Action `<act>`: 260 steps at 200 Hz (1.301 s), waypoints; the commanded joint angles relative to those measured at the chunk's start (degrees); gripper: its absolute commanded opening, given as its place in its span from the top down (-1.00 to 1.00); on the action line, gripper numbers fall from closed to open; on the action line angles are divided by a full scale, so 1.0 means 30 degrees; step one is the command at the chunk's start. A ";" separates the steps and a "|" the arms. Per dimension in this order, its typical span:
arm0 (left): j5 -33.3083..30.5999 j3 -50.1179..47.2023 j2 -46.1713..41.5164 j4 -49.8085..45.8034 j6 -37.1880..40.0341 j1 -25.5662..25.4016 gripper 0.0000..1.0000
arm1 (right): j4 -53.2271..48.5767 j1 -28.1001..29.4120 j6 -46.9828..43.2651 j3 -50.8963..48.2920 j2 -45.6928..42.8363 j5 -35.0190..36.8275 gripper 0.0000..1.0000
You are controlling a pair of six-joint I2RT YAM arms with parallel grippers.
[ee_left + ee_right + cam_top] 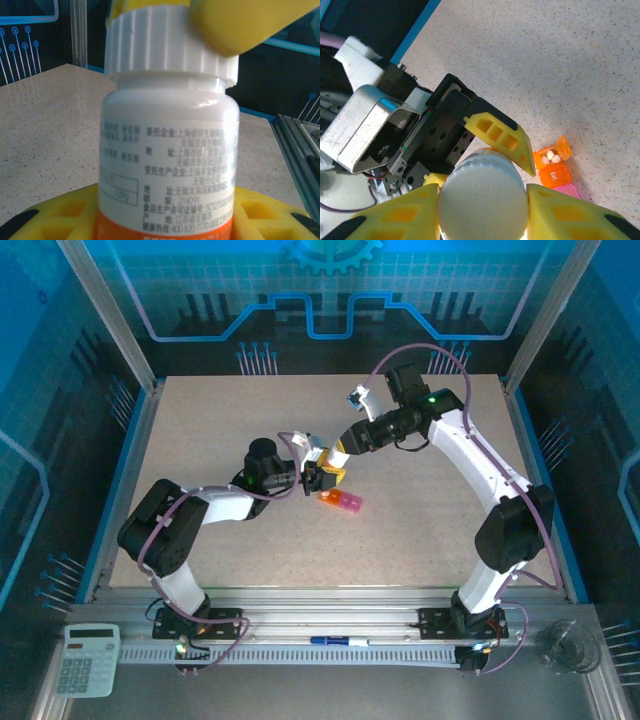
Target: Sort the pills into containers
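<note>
A white pill bottle (167, 150) with an orange band is held tilted above the table, and my left gripper (167, 222) is shut on its body, yellow fingers (65, 215) on either side. My right gripper (482, 202) is shut on the bottle's ribbed white cap (482, 200), one yellow finger (240, 25) pressing the cap's side. Both grippers meet at mid-table (325, 472). The containers (340, 500) lie just below and to the right: an orange compartment (554, 175) beside pink ones. The end orange compartment has its lid flipped open, with a few white pills (550, 156) inside.
A calculator (88, 658), a pen (338, 642) and a clear glass (570, 645) sit on the rail in front of the table. Blue-edged walls frame the speckled tabletop (200, 440), which has free room on the left and at the back.
</note>
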 commanded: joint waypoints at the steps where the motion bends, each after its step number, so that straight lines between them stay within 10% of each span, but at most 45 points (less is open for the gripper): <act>1: 0.0538 0.0625 -0.0295 0.0778 -0.0293 0.0119 1.00 | 0.0668 0.0468 0.1393 -0.0854 -0.0116 0.0379 0.28; 107: -0.6000 -0.0630 -0.1798 0.0709 0.2737 -0.0777 1.00 | 0.7147 0.2424 1.1645 -0.6864 -0.1984 0.6690 0.31; 260: -0.5869 -0.0871 -0.0794 0.1751 0.1842 -0.0797 1.00 | 0.5396 0.1010 1.0932 -0.3385 -0.1749 0.5056 -0.15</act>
